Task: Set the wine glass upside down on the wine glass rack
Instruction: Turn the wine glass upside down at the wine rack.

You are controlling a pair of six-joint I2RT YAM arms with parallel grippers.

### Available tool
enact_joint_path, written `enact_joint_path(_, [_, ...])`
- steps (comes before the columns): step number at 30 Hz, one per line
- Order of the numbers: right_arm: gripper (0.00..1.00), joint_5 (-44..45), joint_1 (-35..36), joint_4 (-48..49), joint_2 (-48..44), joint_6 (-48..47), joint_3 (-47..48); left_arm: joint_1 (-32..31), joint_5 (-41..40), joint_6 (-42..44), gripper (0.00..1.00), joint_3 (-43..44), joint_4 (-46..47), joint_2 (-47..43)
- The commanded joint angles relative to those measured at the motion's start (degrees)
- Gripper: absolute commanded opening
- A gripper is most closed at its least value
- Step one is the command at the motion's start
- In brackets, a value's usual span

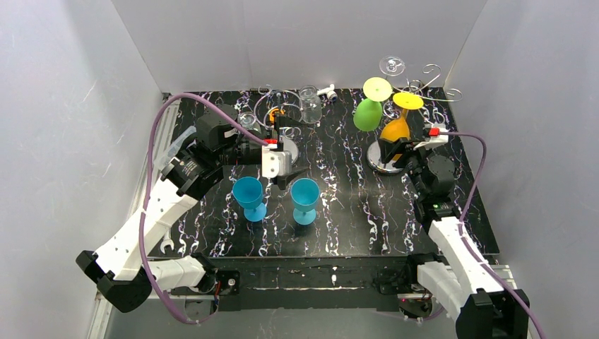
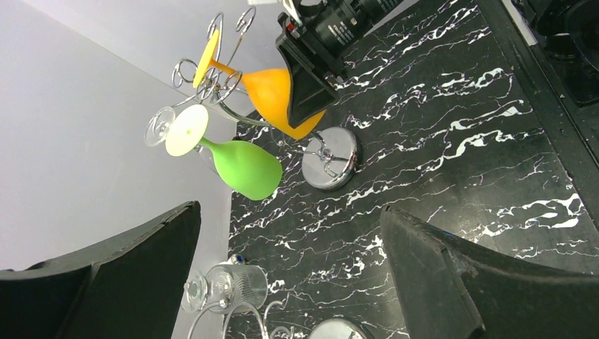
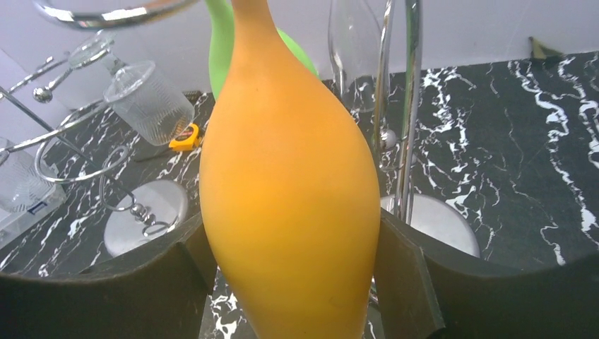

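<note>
Pinching inverted orange wine glass (image 3: 289,141) bowl between right gripper (image 3: 293,240) pads, just beside wine glass rack (image 3: 412,85) post; holding left gripper (image 2: 288,233) spread, empty.

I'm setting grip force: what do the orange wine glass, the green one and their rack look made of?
The orange wine glass looks like opaque matte plastic: even colour, soft sheen, nothing shows through. The green wine glass looks alike, probably plastic too. The wine glass rack looks like polished metal wire: its round base reflects like a mirror.
</note>
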Motion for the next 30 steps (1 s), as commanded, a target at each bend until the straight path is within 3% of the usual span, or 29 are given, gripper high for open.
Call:
enact_joint_path(1, [0.55,4.4,0.0,2.2,-4.9,-0.4,-0.3,0.4,0.1,0.9,0.98,-1.1,-1.3,-1.8])
enact_joint_path(18, [0.59,14.6,-2.0,-16.5,-17.9,-4.1,2.1,1.8,1.9,0.9,0.98,-1.7,-1.2,-2.0])
enact_joint_path(30, [0.60,24.3,-2.9,-19.0,-17.8,-3.3,2.9,2.6,2.7,0.5,0.97,-2.5,-0.8,-2.7])
